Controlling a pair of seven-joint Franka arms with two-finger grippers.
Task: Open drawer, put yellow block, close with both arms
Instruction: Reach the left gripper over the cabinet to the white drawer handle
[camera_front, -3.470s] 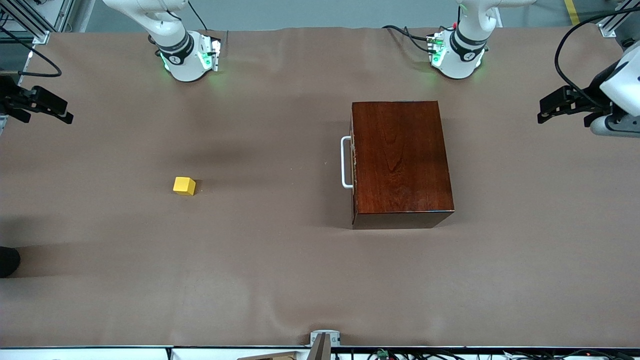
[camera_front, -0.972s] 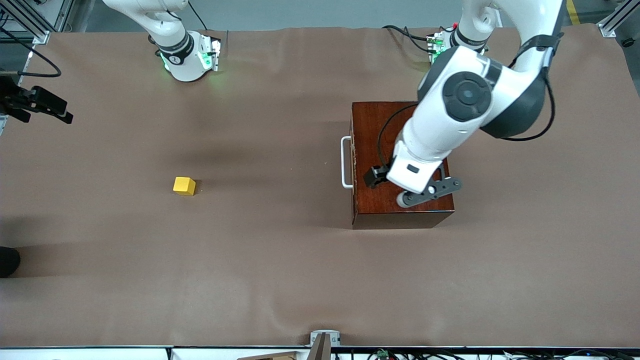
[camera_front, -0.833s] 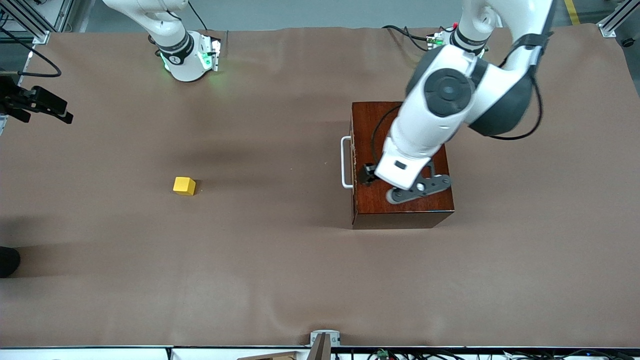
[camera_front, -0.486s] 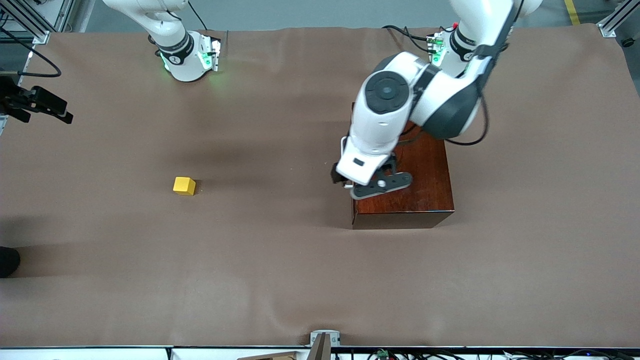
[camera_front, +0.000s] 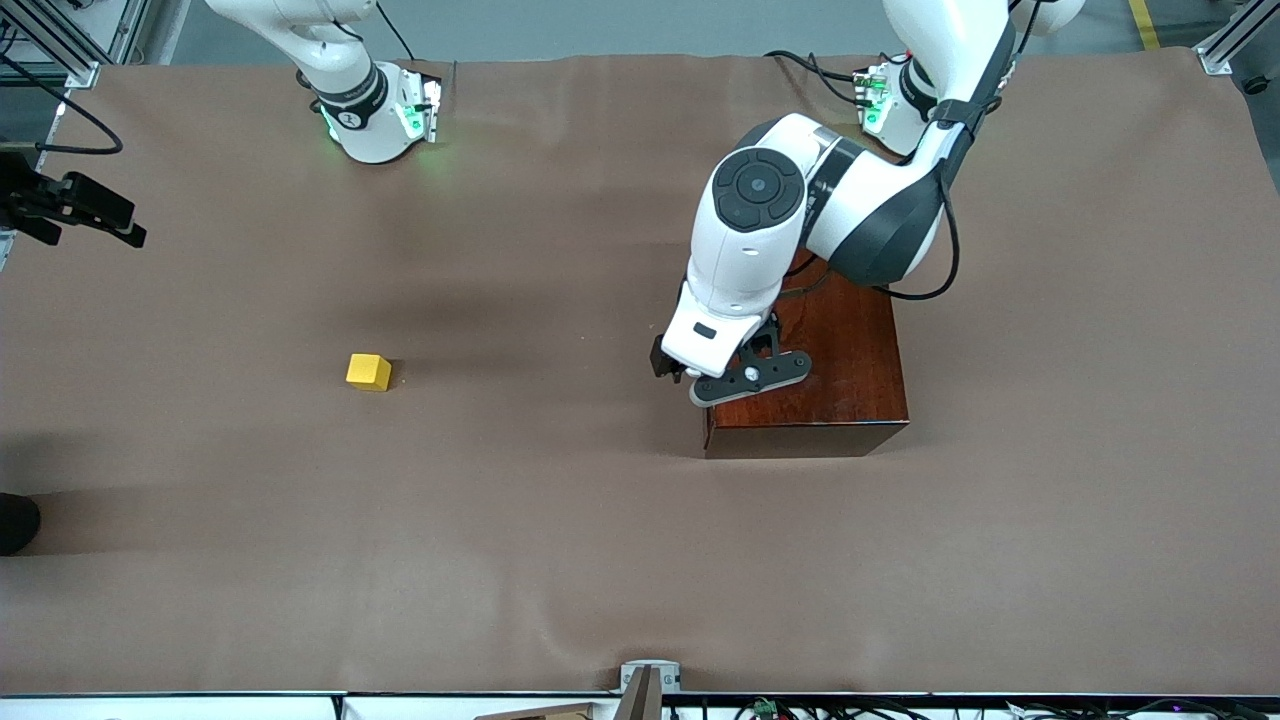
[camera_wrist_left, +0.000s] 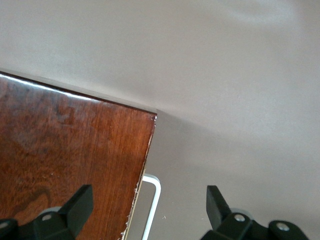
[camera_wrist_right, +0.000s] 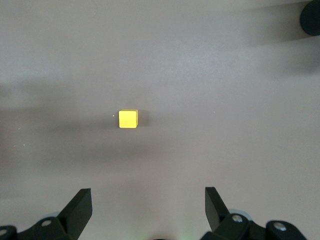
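Front view shows the left gripper (camera_front: 668, 366) hanging over the handle edge of the dark wooden box (camera_front: 840, 370), at about the 9 o'clock side of its lid. Left wrist view has its fingers (camera_wrist_left: 80, 205) spread wide, one over the lid, the other over the tabletop (camera_wrist_left: 240, 75), with the white handle (camera_wrist_left: 151, 205) of the shut drawer between them. The yellow block (camera_front: 369, 372) sits well apart toward the right arm's end. The right gripper (camera_wrist_right: 148, 210) waits, fingers apart, high over the block (camera_wrist_right: 128, 119).
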